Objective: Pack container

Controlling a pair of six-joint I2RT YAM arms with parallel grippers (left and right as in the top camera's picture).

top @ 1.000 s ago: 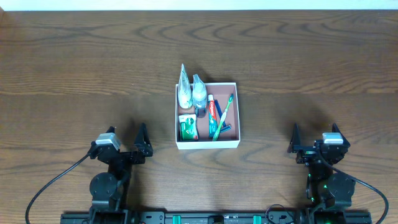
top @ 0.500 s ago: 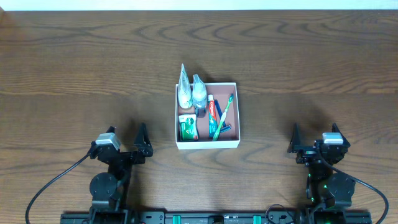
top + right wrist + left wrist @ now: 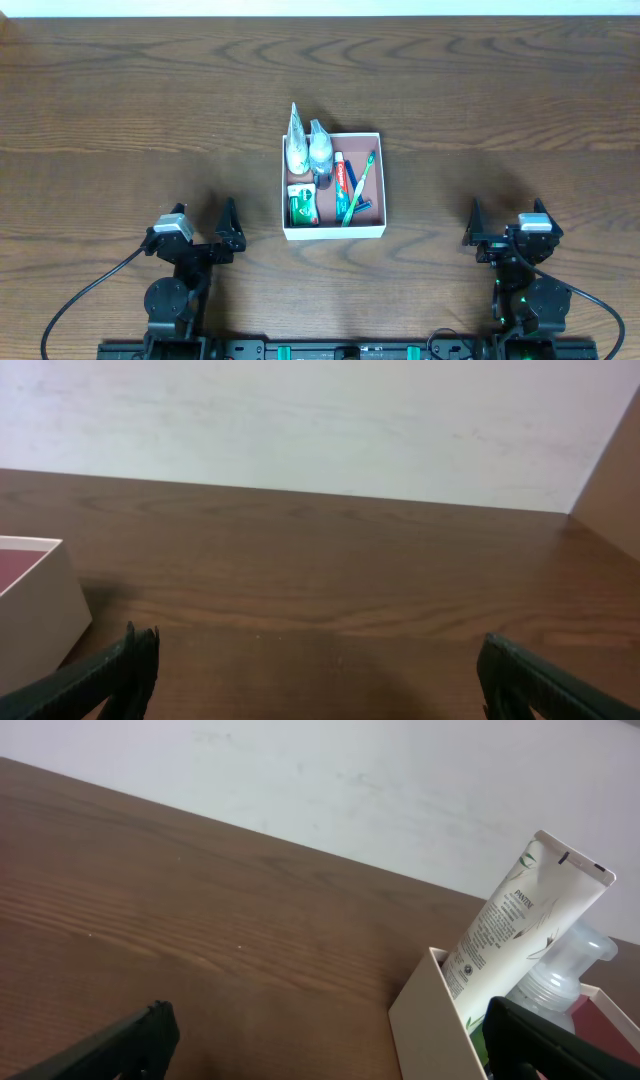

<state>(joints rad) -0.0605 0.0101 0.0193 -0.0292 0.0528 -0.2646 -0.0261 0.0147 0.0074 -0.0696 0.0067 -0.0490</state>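
The container (image 3: pixel 335 233), a shallow white box with a pinkish-brown inside, sits mid-table. In it stand a white tube (image 3: pixel 297 140) and a clear bottle (image 3: pixel 320 150) at the back left. A red-and-white toothpaste tube (image 3: pixel 341 175), a green toothbrush (image 3: pixel 360 183) and a green packet (image 3: pixel 303 206) lie inside too. My left gripper (image 3: pixel 200 235) rests above the table at the front left, open and empty. My right gripper (image 3: pixel 505 235) rests at the front right, also open and empty. The left wrist view shows the box's corner (image 3: pixel 430 1020), tube (image 3: pixel 510 920) and bottle (image 3: pixel 565 975) by my open gripper (image 3: pixel 325 1040). Only the box's edge (image 3: pixel 30 605) shows beyond the open right gripper (image 3: pixel 320 675).
Dark wooden table (image 3: pixel 120 110) stretches around the box on all sides. A pale wall (image 3: pixel 300 420) stands behind the table's far edge. Cables trail from both grippers toward the front edge.
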